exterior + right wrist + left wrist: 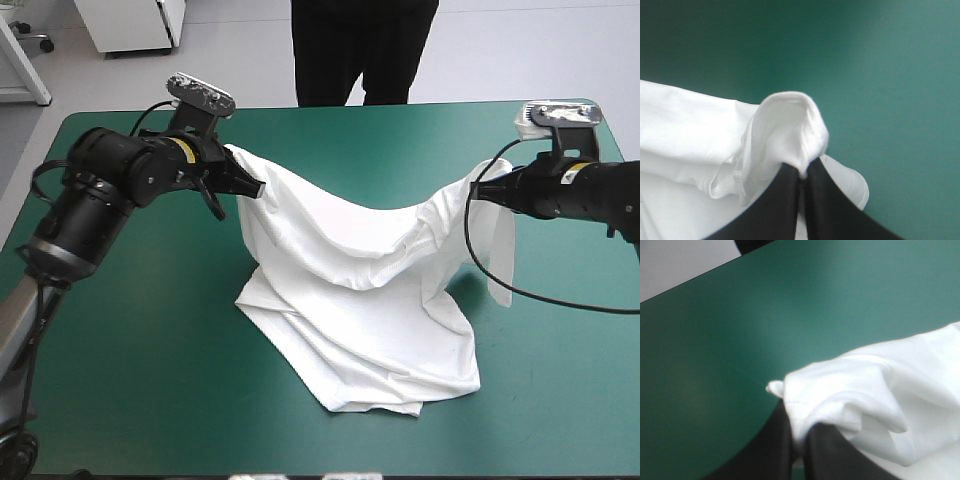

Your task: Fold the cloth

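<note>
The white T-shirt (pixel 350 300) hangs between both arms above the teal-green table, sagging in the middle, its lower part piled on the cover. My left gripper (pixel 258 187) is shut on one raised corner at the left; in the left wrist view the T-shirt (pixel 850 390) bulges over the left gripper (pixel 799 440). My right gripper (pixel 476 193) is shut on the opposite corner at the right, a flap hanging below it. In the right wrist view a hemmed fold of the T-shirt (pixel 785 130) stands pinched in the right gripper (pixel 803 175).
The table's teal-green cover (pixel 120 330) lies bare around the shirt on the left and near side. A black cable loops down beside the shirt's right flap. The far edge of the table runs behind both grippers.
</note>
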Robot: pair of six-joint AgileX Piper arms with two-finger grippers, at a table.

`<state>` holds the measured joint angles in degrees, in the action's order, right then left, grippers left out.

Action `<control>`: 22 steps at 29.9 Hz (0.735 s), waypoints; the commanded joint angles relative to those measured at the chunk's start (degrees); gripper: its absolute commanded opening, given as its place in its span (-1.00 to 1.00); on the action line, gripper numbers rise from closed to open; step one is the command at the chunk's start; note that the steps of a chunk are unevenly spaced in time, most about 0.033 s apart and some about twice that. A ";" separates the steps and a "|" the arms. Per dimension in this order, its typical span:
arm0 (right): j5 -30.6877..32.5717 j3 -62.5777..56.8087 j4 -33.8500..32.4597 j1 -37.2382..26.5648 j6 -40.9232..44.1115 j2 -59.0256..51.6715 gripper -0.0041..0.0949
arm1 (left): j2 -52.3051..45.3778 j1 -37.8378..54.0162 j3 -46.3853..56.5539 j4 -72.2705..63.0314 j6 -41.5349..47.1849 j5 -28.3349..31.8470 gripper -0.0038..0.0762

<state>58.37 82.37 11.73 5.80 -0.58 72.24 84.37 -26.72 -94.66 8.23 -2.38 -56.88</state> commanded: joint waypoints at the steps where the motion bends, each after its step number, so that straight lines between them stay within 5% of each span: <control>1: -8.39 0.41 -1.42 0.01 -0.58 3.19 -0.95 | 1.93 0.76 0.76 6.03 3.11 7.72 -0.93; 11: -19.38 1.65 -6.48 0.01 -0.58 18.44 -0.95 | 15.45 8.06 0.53 3.81 5.56 14.70 -0.93; 22: -20.22 9.41 -8.59 -0.09 0.58 29.26 -0.86 | 20.67 9.14 0.53 4.52 5.66 22.25 -0.91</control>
<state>39.95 88.90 3.59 5.80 0.32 103.55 107.61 -17.57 -92.58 12.20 2.63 -38.59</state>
